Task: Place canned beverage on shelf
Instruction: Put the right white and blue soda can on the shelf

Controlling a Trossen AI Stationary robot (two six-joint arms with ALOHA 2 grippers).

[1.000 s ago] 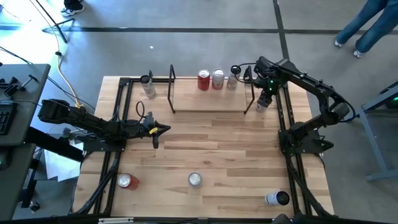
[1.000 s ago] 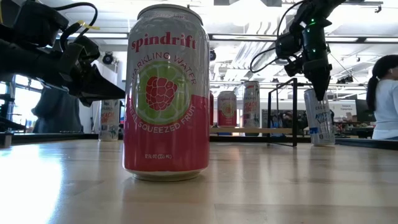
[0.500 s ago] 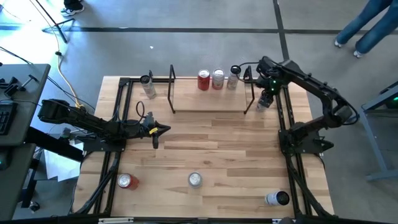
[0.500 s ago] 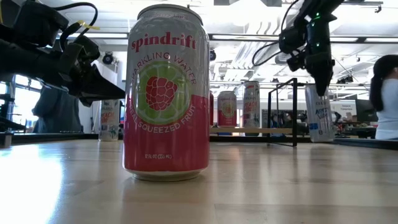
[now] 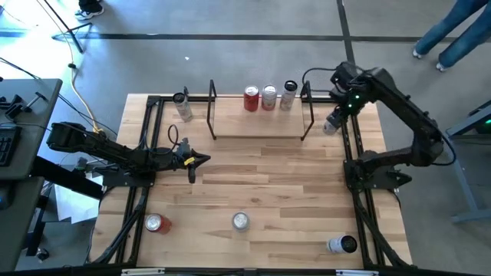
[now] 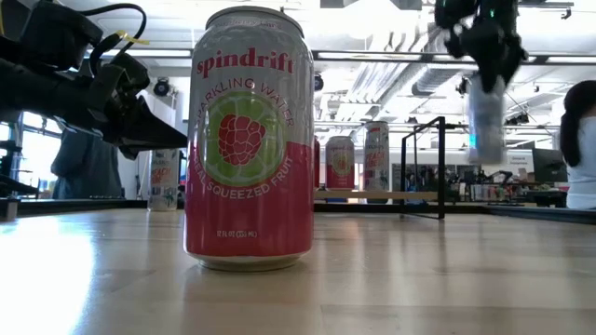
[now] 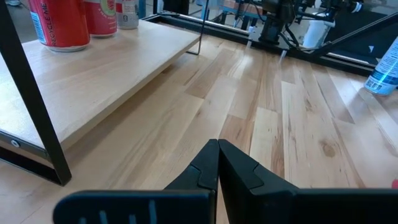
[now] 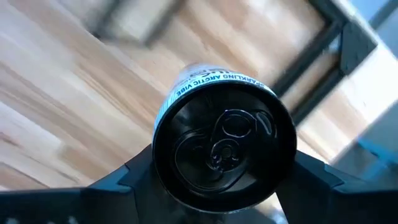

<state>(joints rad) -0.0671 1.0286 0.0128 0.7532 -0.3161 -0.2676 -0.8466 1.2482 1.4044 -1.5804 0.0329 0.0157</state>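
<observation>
The shelf, a light-wood board between two black end frames, stands at the table's far middle. Three cans stand on its far part and also show in the left wrist view. My right gripper is just right of the shelf's right end frame, shut on a white-and-blue can with a black top, held above the table. My left gripper is shut and empty, low over the table's left middle, its fingers pointing toward the table's right side. My right gripper pinches the can's side wall just below the top rim between its two fingers, one on each side. The fingers come from above, pointing down. The can hangs upright below them, lifted clear of the table.
A can stands on the table left of the shelf. Near the front edge are a red can, a raspberry Spindrift can and a can standing upright. Black rails run along both table sides.
My right gripper has gone up with the white-and-blue can and a little toward the table's right edge. The can stood on the table beside the shelf's right end frame; it now hangs upright, lifted clear.
</observation>
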